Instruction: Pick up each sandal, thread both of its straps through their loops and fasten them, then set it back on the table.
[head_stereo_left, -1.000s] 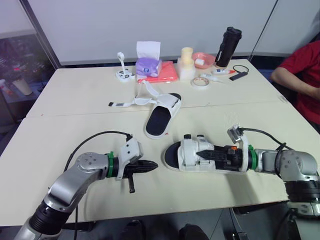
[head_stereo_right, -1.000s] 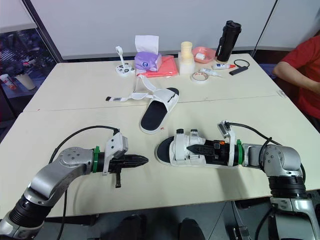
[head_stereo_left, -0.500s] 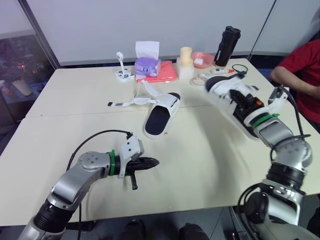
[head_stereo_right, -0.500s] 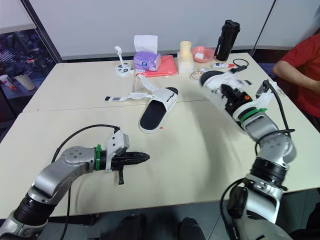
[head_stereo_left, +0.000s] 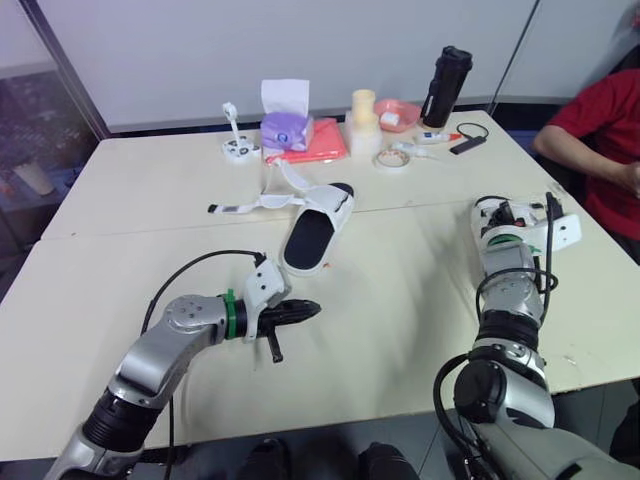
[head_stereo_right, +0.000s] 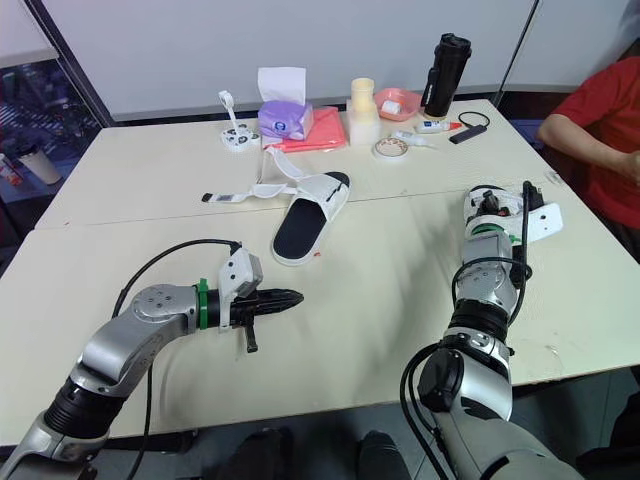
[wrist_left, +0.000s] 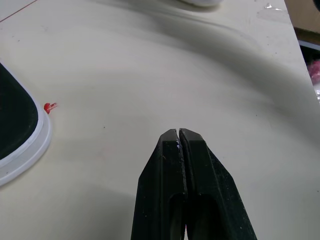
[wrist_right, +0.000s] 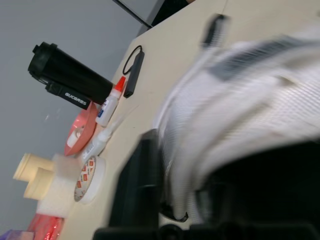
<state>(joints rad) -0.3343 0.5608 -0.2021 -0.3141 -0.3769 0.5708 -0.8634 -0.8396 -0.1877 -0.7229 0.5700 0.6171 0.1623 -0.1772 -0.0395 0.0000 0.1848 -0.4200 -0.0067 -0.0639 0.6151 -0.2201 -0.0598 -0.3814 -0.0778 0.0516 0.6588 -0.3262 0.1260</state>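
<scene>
Up off the table (head_stereo_left: 400, 300) now, the sandal (wrist_right: 250, 95) sits clamped in my right gripper (head_stereo_right: 492, 208), light with floppy straps, so I'd hold the stiff sole; left gripper (wrist_left: 179, 135) closed, empty.

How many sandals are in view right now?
2. The loose-strapped sandal lies at the middle of the table; the other sandal is held in the right gripper, at the table's right side.

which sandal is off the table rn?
The sandal gripped in the right pincer, held up above the table's right side. The other sandal lies flat mid-table, its straps loose and splayed out.
</scene>
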